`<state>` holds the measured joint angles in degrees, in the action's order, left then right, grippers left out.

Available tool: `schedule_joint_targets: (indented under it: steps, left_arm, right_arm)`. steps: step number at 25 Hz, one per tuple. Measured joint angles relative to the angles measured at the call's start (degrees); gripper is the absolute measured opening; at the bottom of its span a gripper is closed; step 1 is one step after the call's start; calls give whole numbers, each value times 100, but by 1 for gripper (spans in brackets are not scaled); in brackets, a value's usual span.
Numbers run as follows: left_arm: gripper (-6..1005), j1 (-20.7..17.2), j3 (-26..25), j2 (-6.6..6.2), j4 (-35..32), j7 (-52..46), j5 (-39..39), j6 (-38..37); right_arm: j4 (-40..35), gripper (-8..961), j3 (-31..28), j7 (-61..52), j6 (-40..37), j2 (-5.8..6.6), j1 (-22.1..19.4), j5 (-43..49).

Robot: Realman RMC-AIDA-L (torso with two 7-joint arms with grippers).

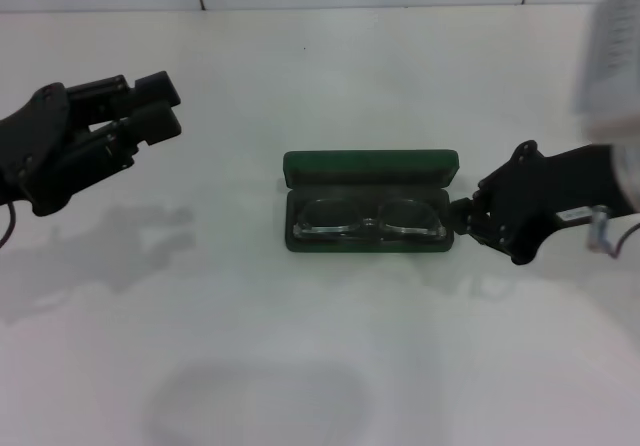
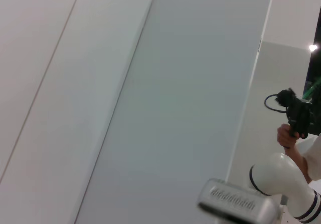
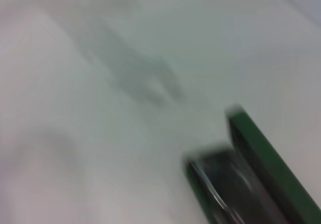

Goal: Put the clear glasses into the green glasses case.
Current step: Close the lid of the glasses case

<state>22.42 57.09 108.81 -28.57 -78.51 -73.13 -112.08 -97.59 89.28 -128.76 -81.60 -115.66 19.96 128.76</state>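
Green glasses case lies open on white worktop, lid up. Clear glasses folded inside it, just left of the right tool, which sits at the case's end; can't tell its grip state. Left tool parked well away, fingers part open, holding nothing.

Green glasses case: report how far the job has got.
Done: the clear glasses already lie inside the open green glasses case, whose lid stands up behind them. In hand: the right gripper sits at the case's right end; can't tell its grip state. The left gripper is raised well off to the left, idle. Left: little or nothing of the placing itself; the lid is not closed.
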Motion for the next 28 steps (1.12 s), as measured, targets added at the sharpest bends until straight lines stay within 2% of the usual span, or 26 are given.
schedule_joint_targets:
  steps: [3,5,7,9,10,12,15,16,19,21,28]
  left_arm:
    - [352,22,0,-13,0,-39,-18,9]
    - [352,102,0,-1,0,-19,-63,45]
    - [353,234,1,18,1,1,-147,181]
    - [354,369,2,42,1,4,-242,366]
    - [354,436,4,59,1,6,-282,450]
    - [355,600,3,127,0,8,-411,653]
    - [356,767,10,232,-35,-11,-599,989]
    - [356,789,11,260,-55,-22,-659,1097]
    - [358,952,7,407,-155,-59,-1098,1645]
    - [359,998,9,435,-157,-71,-1194,1756]
    - [362,1330,27,752,-157,-108,-1877,2503]
  right_arm:
    - [114,104,-622,865,-336,8,-328,-1228]
    - [497,106,-1151,1706,-690,15,-582,-2219]
    - [1129,107,-1786,2546,-1198,20,-750,-3125]
    - [2172,109,-2553,3289,-1846,25,-728,-3955]
    - [2567,110,-2829,3465,-2032,28,-679,-4124]
    - [3833,112,-3799,3993,-2606,52,-514,-4459]
    - [4865,115,-4646,4469,-3069,120,-319,-4142]
    - [5010,116,-4770,4545,-3108,140,-294,-3976]
    - [5078,239,-4860,4686,-3098,164,-337,-3696]
    - [5016,321,-4873,4742,-3098,166,-423,-3672]
    - [4957,531,-4967,4788,-2965,167,-472,-3591]
